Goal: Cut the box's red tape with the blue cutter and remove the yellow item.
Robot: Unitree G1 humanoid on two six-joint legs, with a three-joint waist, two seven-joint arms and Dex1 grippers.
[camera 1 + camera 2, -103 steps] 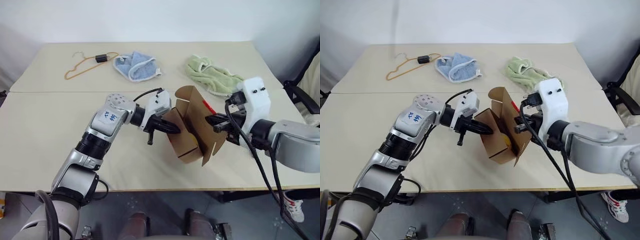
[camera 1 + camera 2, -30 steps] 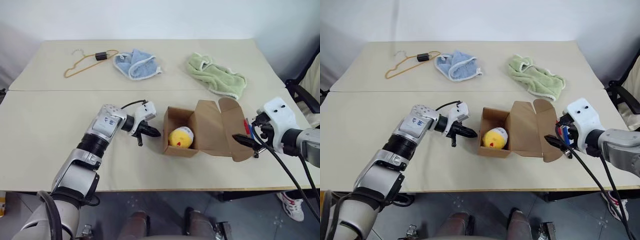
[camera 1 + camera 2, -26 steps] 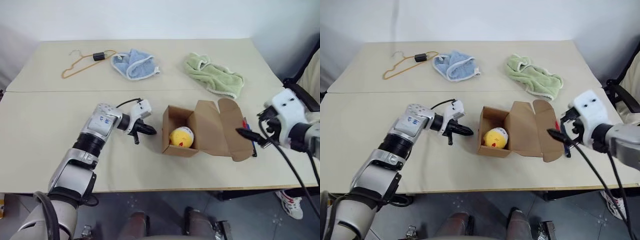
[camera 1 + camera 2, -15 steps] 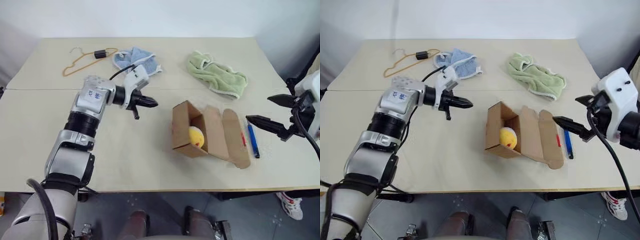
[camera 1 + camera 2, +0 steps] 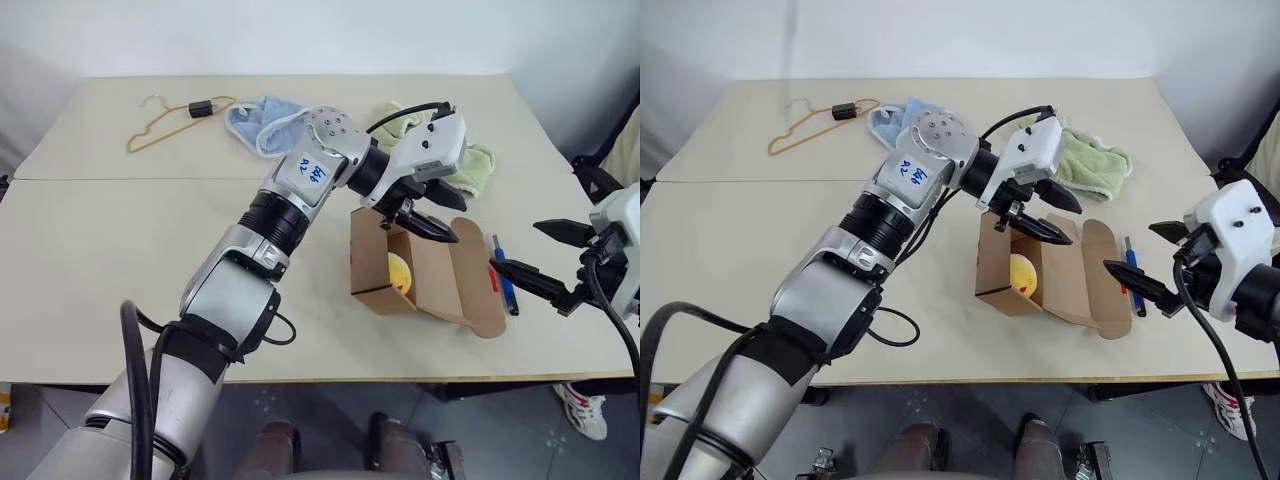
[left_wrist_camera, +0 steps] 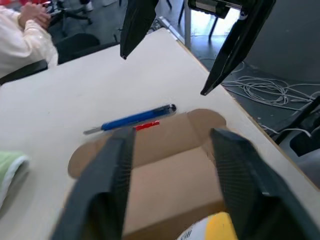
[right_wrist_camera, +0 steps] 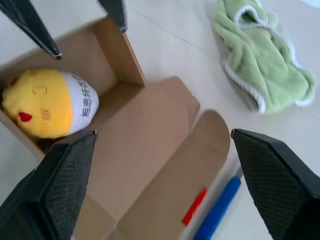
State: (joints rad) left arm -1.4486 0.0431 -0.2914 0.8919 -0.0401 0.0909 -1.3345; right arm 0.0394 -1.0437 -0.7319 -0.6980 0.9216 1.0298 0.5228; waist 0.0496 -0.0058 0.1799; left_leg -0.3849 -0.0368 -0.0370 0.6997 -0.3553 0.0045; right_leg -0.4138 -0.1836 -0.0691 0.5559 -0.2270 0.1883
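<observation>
Ball [image 5: 1024, 276] is sitting inside the opened box [image 5: 1002, 268] on the table, directly below the left gripper [image 5: 1042, 215], which is hanging above with fingers about half open. Right gripper [image 5: 1152, 265] is gaping empty farther off, beyond the flap, near the cutter [image 5: 1131, 276].

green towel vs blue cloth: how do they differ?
The green towel is larger and lies stretched out behind the box; the blue cloth is smaller, bunched up, beside the orange hanger and partly hidden by the left arm. Both are white-edged terry and lie crumpled on the table.
</observation>
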